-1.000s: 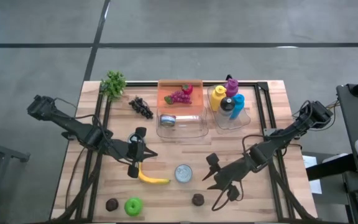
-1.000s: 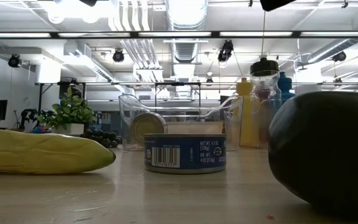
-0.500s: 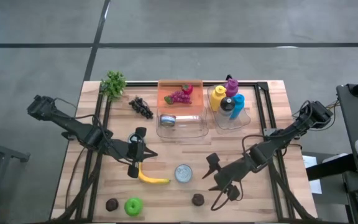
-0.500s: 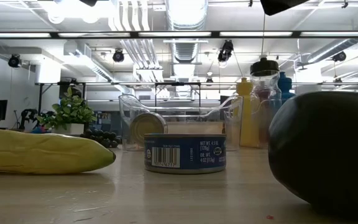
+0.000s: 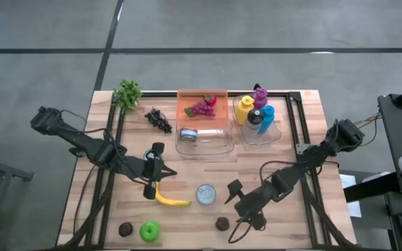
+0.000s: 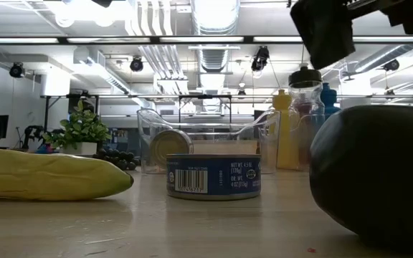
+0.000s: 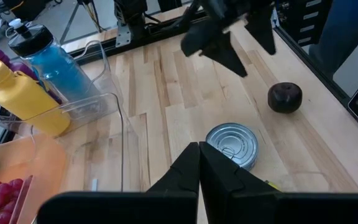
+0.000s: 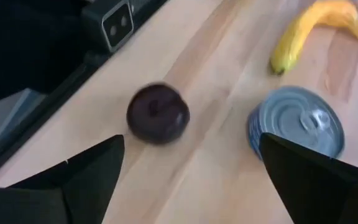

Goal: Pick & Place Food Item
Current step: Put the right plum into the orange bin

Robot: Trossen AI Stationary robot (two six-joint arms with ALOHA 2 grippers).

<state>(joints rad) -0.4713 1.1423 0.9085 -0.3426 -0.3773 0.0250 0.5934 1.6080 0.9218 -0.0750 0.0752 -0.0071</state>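
The dark plum [image 5: 222, 224] lies on the wooden table [image 5: 313, 132] near its front edge, just beside the tuna can [image 5: 206, 194] and not far from the banana [image 5: 171, 200]. The right gripper [image 5: 239, 203] hangs above it with its fingers [image 8: 82, 180] spread wide and holding nothing; in the right wrist view the plum [image 8: 158, 114] sits between the two fingers, ahead of their tips and apart from both. The left gripper [image 5: 153, 171] waits over the table behind the banana, its fingers [image 7: 182, 175] pressed together on nothing
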